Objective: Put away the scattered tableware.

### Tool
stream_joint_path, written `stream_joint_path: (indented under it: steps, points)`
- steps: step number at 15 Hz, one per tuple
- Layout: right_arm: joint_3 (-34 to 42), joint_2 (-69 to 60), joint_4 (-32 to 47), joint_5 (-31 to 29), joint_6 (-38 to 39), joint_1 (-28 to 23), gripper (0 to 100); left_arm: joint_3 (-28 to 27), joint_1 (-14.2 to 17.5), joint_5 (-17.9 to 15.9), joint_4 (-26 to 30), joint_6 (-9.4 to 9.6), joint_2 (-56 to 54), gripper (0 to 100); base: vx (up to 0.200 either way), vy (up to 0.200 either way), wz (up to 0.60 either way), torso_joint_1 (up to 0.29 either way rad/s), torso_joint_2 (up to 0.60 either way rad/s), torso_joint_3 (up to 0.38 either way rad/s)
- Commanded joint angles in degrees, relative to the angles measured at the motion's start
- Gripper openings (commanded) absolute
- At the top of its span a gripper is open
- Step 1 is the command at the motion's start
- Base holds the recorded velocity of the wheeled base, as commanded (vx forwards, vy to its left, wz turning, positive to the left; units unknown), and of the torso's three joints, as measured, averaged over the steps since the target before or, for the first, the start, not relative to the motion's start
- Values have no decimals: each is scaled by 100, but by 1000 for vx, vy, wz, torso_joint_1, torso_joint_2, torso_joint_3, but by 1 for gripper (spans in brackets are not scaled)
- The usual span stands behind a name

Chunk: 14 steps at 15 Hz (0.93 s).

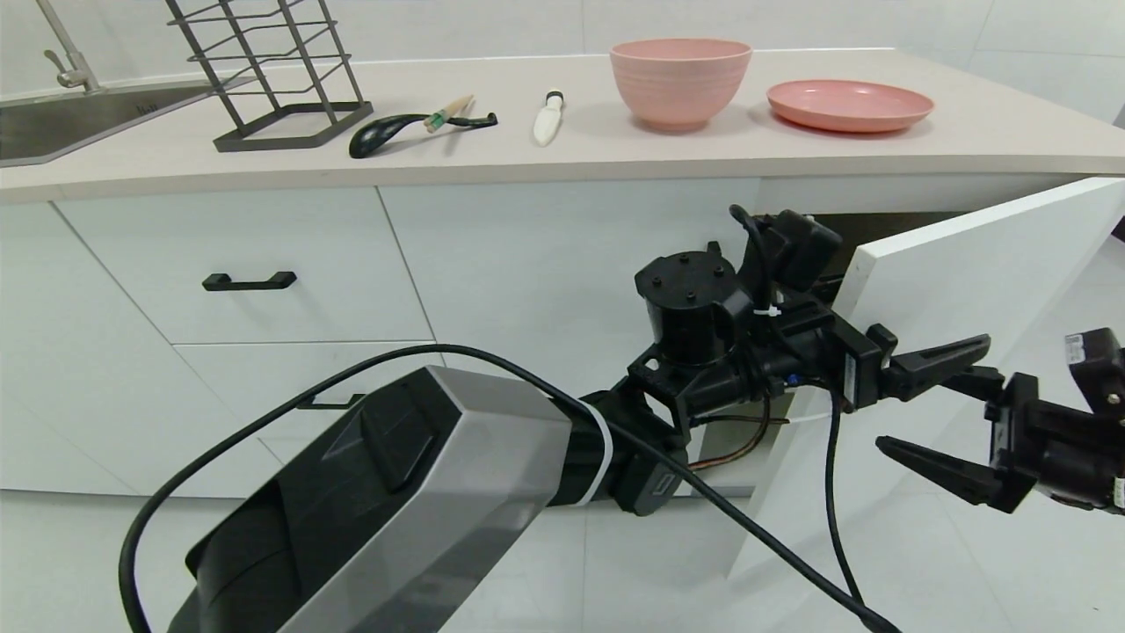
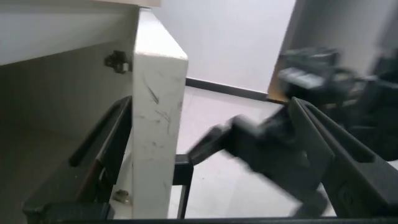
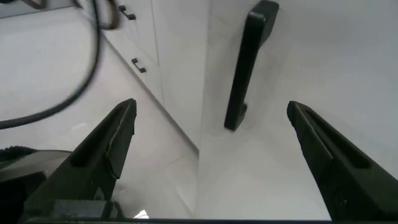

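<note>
On the counter lie a pink bowl (image 1: 679,83), a pink plate (image 1: 850,104), a black spoon (image 1: 378,134), a wooden-handled brush (image 1: 448,112) and a small white utensil (image 1: 548,119). Below the plate a white cabinet door (image 1: 976,264) stands open. My left gripper (image 2: 208,109) is open and straddles the door's free edge (image 2: 158,124), one finger on each side. My right gripper (image 1: 923,413) is open just outside the door, empty, with the black door handle (image 3: 249,62) ahead between its fingers.
A black wire rack (image 1: 281,88) stands on the counter left of the spoon, beside a steel sink (image 1: 79,119) with a tap. Drawers with a black handle (image 1: 249,281) are at the left. Both grippers sit close together at the door.
</note>
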Motion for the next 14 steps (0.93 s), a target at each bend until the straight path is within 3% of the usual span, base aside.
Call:
stream_joint_path:
  steps: [1,4,8,14]
  points:
    - [754,-1307,16,-4,-21,-313,100,17,15,90,6,-4,17,100,0,0,0,0,0,0]
    - [1211,-2977,51,-13,-12,-313,100,17,15,99,6,-4,-9,100,0,0,0,0,0,0]
    - [1404,-4269,69,-250,5,-322,100,17,-37,99,-29,-4,-27,100,0,0,0,0,0,0]
    - [1000,-5605,113,-883,49,-366,100,307,-609,301,-178,5,-18,100,0,0,0,0,0,0]
